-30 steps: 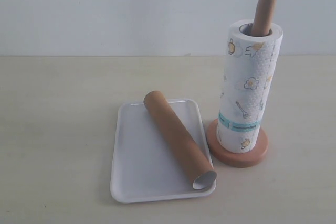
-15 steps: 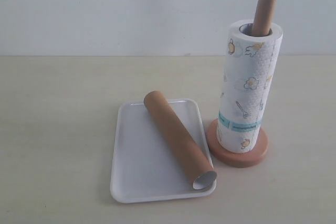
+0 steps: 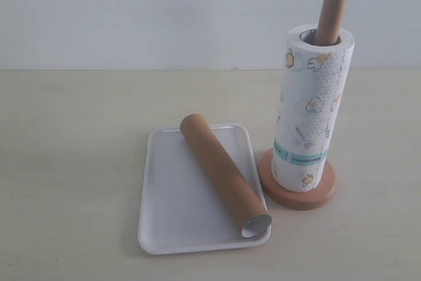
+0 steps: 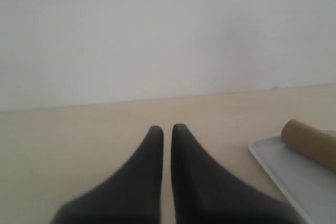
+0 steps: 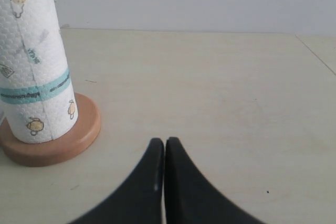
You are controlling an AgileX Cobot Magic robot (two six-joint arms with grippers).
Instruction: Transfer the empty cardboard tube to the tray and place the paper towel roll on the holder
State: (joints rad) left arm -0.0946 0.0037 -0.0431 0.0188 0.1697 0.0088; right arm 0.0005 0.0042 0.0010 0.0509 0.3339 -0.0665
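Tube [image 3: 220, 169] rests on tray [image 3: 171, 195], roll [image 3: 309, 110] seated on holder [image 3: 309, 199] at right; left claw [image 4: 167, 128], right claw [image 5: 164, 141] closed, empty; I'd hold both clear.

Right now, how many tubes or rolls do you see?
2: the empty cardboard tube lies across the tray; the paper towel roll stands on the holder. None seems hidden.

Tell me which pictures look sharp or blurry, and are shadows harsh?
Exterior view: sharp, evenly lit, faint shadow beside the tray. Left wrist view: softest, left gripper and cardboard tube blurred. Right wrist view: paper towel roll crisp, right gripper soft-edged.
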